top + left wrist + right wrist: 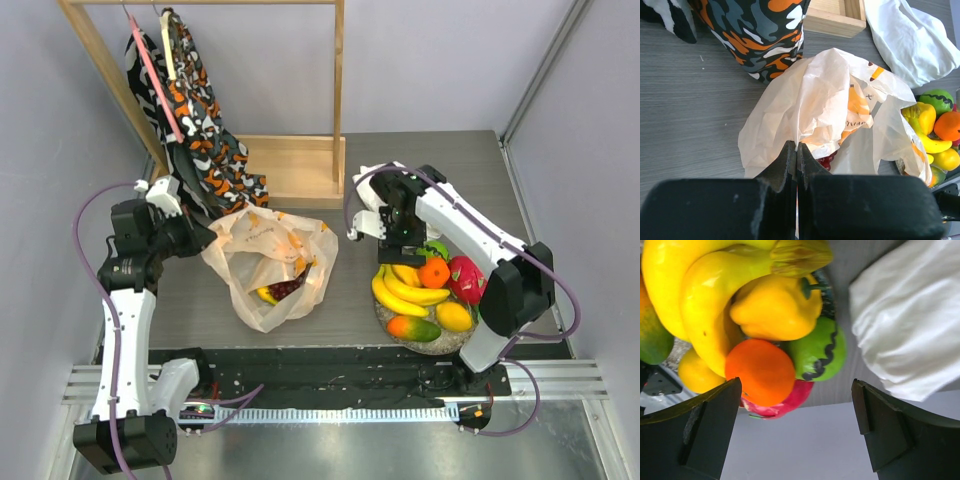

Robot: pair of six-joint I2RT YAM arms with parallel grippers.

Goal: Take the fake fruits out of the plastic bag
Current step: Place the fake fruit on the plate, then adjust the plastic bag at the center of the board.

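Grey tabletop (190, 305), with a wooden rack (290, 165) at the far side and orange-black-white patterned fabric (205, 130) hanging from it down to the rack's base.

In front of the fabric, left of centre: the plastic bag (265, 250), pale peach, crumpled and puffed up, with its opening on the near right side. Through that opening, dark grapes (286, 289) and something yellow just beside them, too hidden to name.

Left pincer (198, 240) at the bag's left edge, pressed together and pinching a fold of the thin film. From the left wrist, both fingers (787, 162) flush against each other, the bag billowing just beyond the tips.

Right of the bag and apart from it, a shallow dish (440, 346) heaped with fake fruits (425, 295) already out:
- banana bunch (405, 290) on the left
- orange (434, 272) on top
- green watermelon (436, 248) behind the orange
- pink dragon fruit (466, 278) to the right
- yellow round (453, 316) and red-green mango (413, 328) at the near rim

Right pincer (400, 242) above the far edge of the heap, spread wide, nothing between its fingers (715, 420). From the right wrist, the bananas, the orange and the watermelon all in the gap between them, none touched.

White cloth (905, 325) crumpled on the tabletop just behind the dish, near the rack's base.
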